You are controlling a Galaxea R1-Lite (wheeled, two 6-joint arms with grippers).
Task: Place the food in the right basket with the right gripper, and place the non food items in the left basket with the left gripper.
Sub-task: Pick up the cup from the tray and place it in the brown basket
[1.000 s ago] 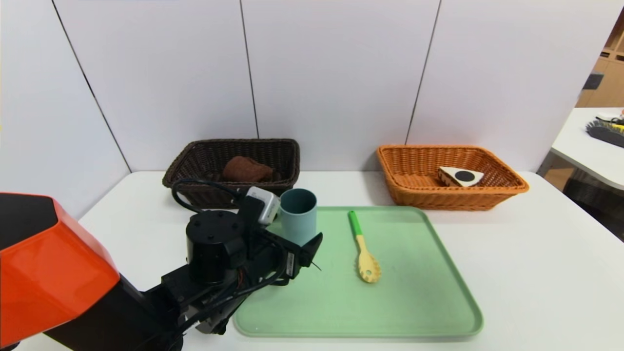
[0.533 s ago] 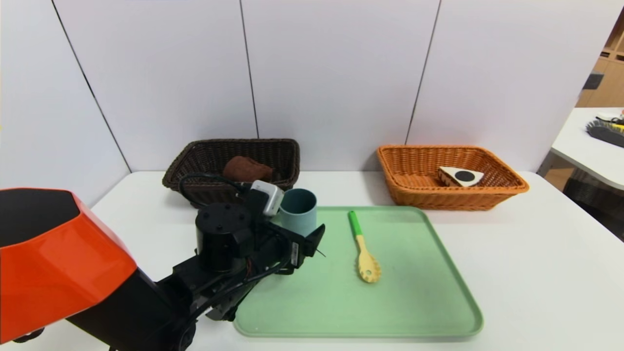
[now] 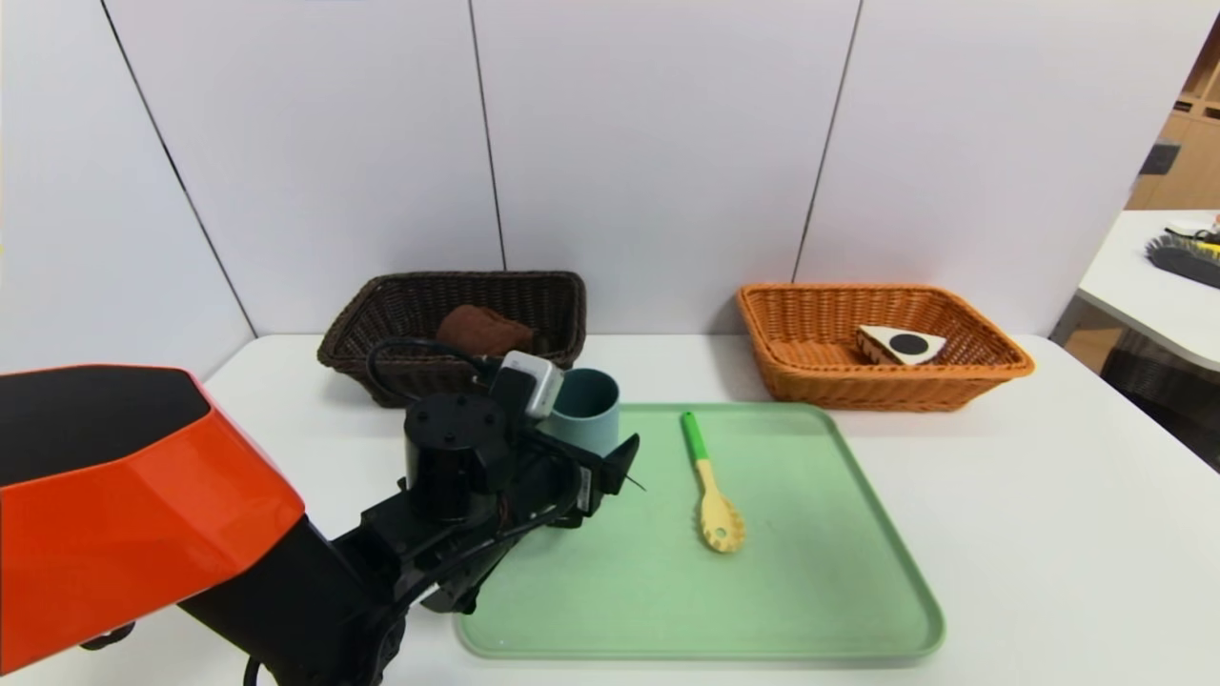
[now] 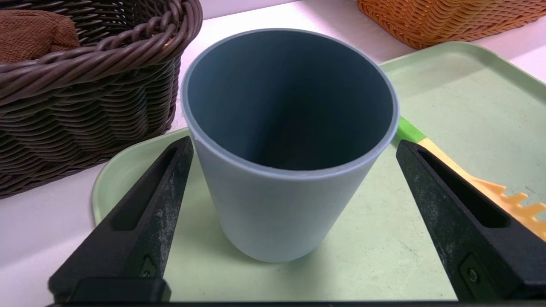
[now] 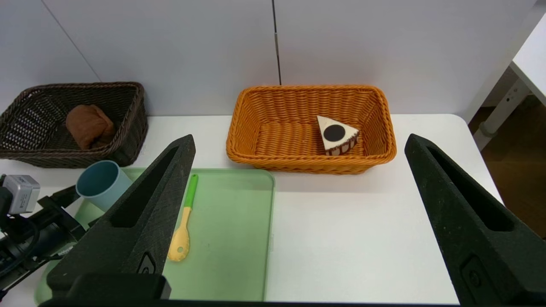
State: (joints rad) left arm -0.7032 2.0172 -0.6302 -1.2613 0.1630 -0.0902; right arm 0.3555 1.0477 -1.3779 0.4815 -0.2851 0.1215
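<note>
Left gripper [image 4: 294,147]: one, at work low over the tray's left side, its two fingers [image 4: 170,183] spread wide, one on each side of the cup, gripping nothing.
Right gripper [image 5: 300,140]: one, parked above the work and out of the head view, its two fingers spread wide with nothing held between them.
Cup [image 4: 290,209]: one, blue-grey, upright and open end up, on the tray at its far left corner, near the dark basket.
Spoon [image 3: 715,505]: one, slotted and yellow with one green handle, lying on the tray to the right of the cup, handle end toward the far edge.
Towel [image 3: 481,331]: one, brown, rolled, inside the dark basket.
Cake slice [image 3: 904,344]: one, triangular, pale face up with one black dot, in the right half of the orange basket.
Baskets: two, both woven; one dark basket [image 3: 357,360] at the far left of the table, one orange basket [image 3: 877,386] at the far right.
Non-food items: three; one in the dark basket, two on the tray.
Food: one piece, in the orange basket.
Tray [image 3: 820,610]: one, green, flat on the table.
Table [image 3: 1029,534]: one white work table under tray and baskets.
</note>
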